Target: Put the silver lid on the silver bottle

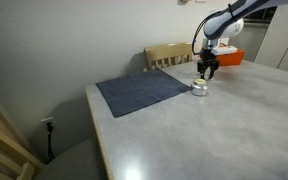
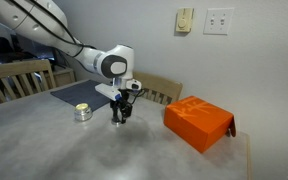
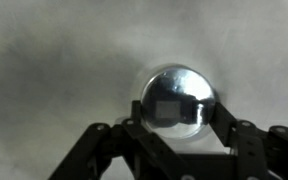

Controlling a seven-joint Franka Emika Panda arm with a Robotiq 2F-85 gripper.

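**Hand down on the silver lid, silver bottle waiting close by**

In the wrist view our hand (image 3: 179, 125) brackets the domed silver lid (image 3: 177, 98) right of centre, with a finger at each side; we cannot tell whether they are pinching it. Only the exterior views show the silver bottle (image 2: 83, 112), on the tabletop (image 2: 44, 150) and near the hand. We judge the slick dome could squirt from a shallow pinch, or a careless lift could knock the bottle.
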